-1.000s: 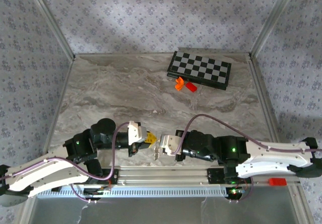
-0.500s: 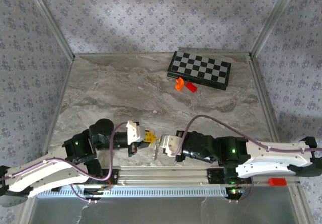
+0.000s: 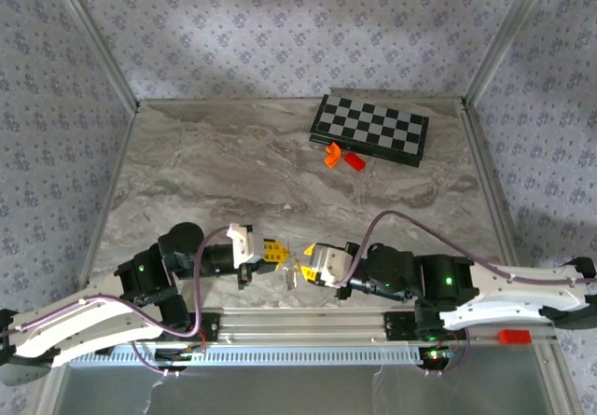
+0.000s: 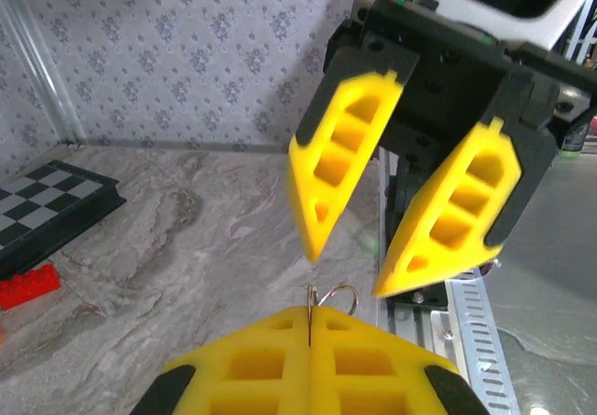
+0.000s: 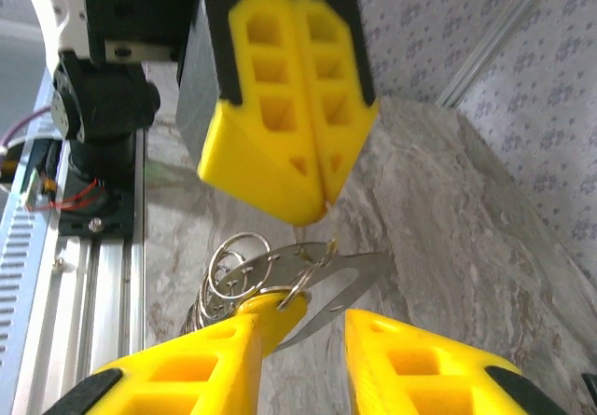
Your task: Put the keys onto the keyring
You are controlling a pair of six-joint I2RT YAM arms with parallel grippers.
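Note:
My left gripper (image 3: 280, 252) (image 4: 310, 317) is shut on a thin wire keyring (image 4: 332, 294) that pokes out just past its yellow tips. My right gripper (image 3: 304, 260) (image 5: 319, 317) faces it tip to tip, jaws apart. In the right wrist view a bunch of silver keys (image 5: 359, 270) and several steel rings (image 5: 231, 264) hang below the left gripper (image 5: 322, 212). The rings hang beyond my right gripper's left fingertip (image 5: 280, 314). A flat key blade crosses behind the gap, touching neither pad that I can see. The bunch dangles between the two grippers (image 3: 291, 275).
A folded chessboard (image 3: 371, 131) (image 4: 47, 200) lies at the back right, with an orange brick (image 3: 331, 156) and a red brick (image 3: 354, 161) (image 4: 28, 284) in front of it. The metal mounting rail (image 3: 308, 326) runs along the near edge, right under both grippers.
My right gripper has opened from shut, and its arm has edged up and right, away from the left gripper. The left gripper stays shut on the keyring.

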